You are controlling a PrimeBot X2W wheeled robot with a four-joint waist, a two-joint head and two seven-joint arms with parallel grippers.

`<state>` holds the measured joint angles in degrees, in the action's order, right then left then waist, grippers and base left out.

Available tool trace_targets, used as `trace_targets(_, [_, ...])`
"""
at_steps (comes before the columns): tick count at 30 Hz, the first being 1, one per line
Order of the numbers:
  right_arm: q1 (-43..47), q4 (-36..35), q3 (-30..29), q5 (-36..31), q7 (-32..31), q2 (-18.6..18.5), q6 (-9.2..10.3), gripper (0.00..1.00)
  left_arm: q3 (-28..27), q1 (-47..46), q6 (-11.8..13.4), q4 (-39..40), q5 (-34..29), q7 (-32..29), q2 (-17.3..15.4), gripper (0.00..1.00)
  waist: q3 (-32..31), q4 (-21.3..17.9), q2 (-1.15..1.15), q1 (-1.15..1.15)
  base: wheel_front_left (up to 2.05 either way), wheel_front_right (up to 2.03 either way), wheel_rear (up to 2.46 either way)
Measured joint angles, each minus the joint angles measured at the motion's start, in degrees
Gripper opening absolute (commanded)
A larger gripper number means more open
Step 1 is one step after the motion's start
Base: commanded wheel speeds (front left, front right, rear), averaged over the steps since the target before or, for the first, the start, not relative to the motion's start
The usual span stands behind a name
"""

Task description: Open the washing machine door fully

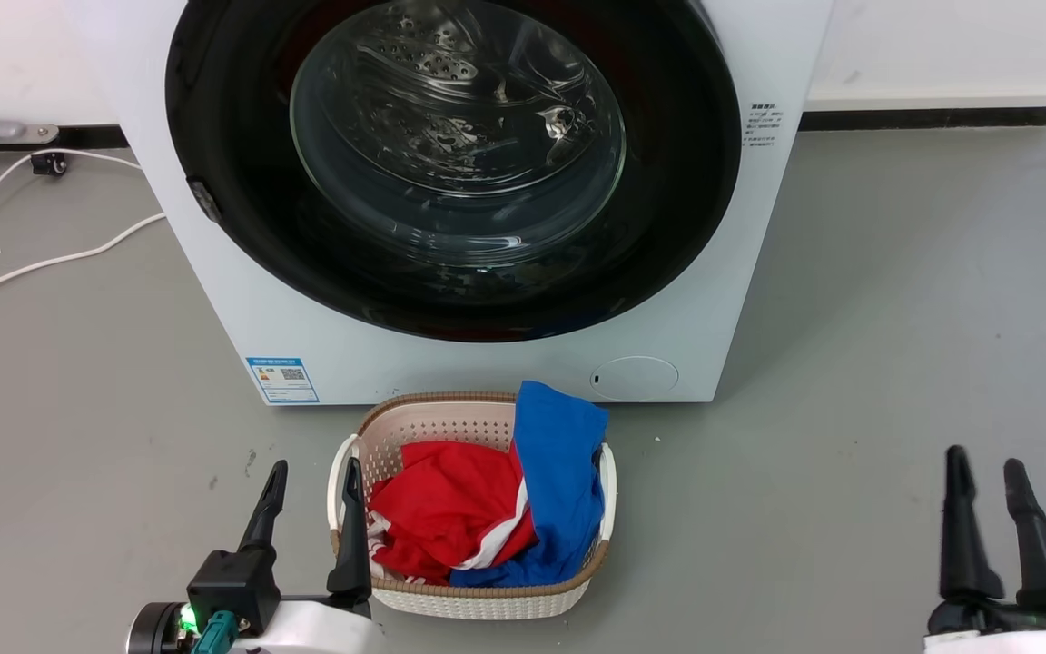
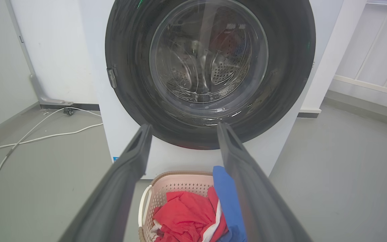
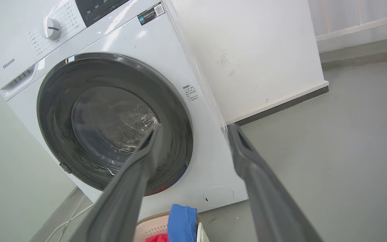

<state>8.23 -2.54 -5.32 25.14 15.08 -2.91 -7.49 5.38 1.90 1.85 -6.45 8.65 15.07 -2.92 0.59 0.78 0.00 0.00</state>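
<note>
Two pincers hang low over the floor, the left pincer point(image 1: 315, 469) and the right pincer point(image 1: 984, 458), both spread and holding nothing. Between them stands one basket point(image 1: 432, 400) with one red garment point(image 1: 450, 509) and one blue garment point(image 1: 559, 454). Beyond it, the one washing machine door point(image 1: 455, 163) lies flat against the washer's point(image 1: 450, 363) front, its round face pointing toward the robot.

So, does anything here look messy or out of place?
Only small things: a blue garment spills over the back rim of the laundry basket, and a white cable trails loose on the floor left of the washer. Nothing looks damaged.
</note>
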Motion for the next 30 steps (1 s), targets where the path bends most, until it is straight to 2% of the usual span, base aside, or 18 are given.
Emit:
trace_targets(6, [0.2,1.3,2.5,20.0,0.0,0.0,0.00,1.00,-0.1,0.0,0.2,-0.1,-0.1,0.0,0.0,1.00,-0.2,0.0,0.00,0.00,0.00,0.00,0.00])
trace_targets(10, [0.3,1.8,5.1,30.7,0.0,0.1,0.00,1.00,-0.2,0.2,0.2,-0.2,-0.1,0.0,0.0,1.00,-0.3,-0.2,0.00,0.00,0.00,0.00,0.00])
trace_targets(11, [0.5,1.5,5.7,35.8,0.0,0.1,0.00,1.00,-0.2,0.2,0.2,-0.3,-0.1,0.0,0.0,1.00,-0.4,-0.2,0.00,0.00,0.00,0.00,0.00])
trace_targets(18, [1.3,0.4,8.1,51.8,-0.1,-0.5,0.00,1.00,-0.3,0.2,0.2,-0.3,-0.1,0.0,0.0,1.00,-0.3,-0.3,0.00,0.00,0.00,0.00,0.00])
trace_targets(22, [1.5,-1.1,8.1,61.4,-4.1,-2.5,0.00,1.00,-0.3,0.2,0.1,-0.3,-0.1,0.0,0.0,1.00,-0.2,-0.4,0.00,0.00,0.00,0.00,0.00])
trace_targets(30, [2.8,-3.2,4.5,71.8,-11.4,-2.5,0.01,1.00,-0.6,0.2,0.1,-0.4,0.1,0.0,0.0,1.00,0.0,-0.5,0.00,0.00,0.00,0.00,0.00])
